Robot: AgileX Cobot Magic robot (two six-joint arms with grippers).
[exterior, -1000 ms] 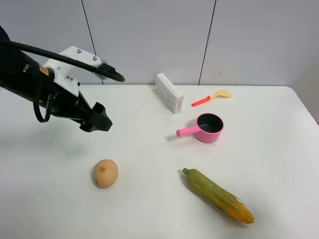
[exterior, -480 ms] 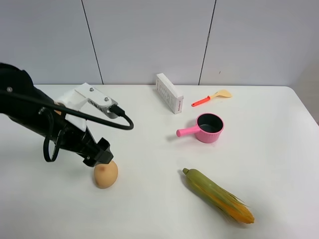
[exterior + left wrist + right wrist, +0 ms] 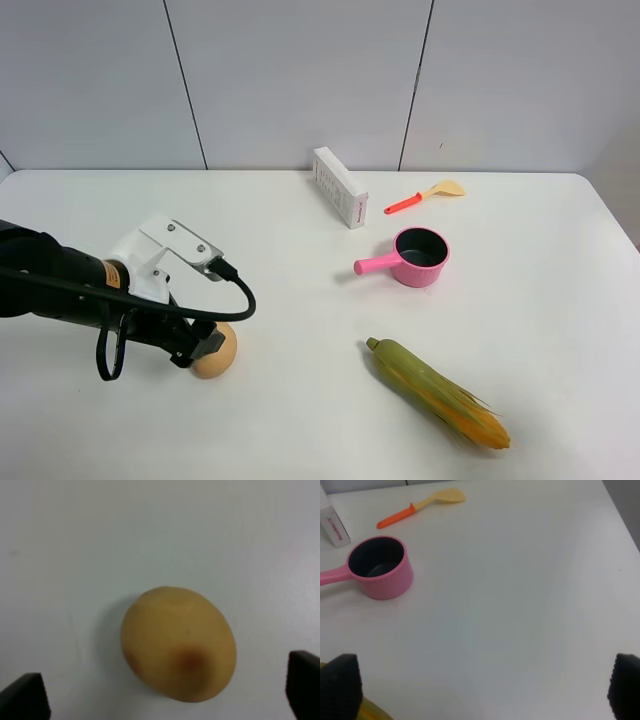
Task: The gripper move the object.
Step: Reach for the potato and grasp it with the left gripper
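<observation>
From above, the left gripper (image 3: 203, 345) hung low at the object (image 3: 222, 352) on the table's (image 3: 300, 420) near left. Its wrist view showed fingers (image 3: 24, 698) spread wide, the object between them, untouched. The right gripper (image 3: 485, 687) was also spread, near a pot (image 3: 382, 572).

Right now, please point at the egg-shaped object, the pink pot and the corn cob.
egg-shaped object (image 3: 177, 650), left wrist view, middle of its surface.
pink pot (image 3: 422, 277), exterior high view, front wall.
corn cob (image 3: 435, 392), exterior high view, mid-body.

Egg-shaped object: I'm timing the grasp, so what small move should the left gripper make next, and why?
Probably ease the left gripper slightly further over the object: its open fingertips flank only the near end without touching, so closing now might slip.
</observation>
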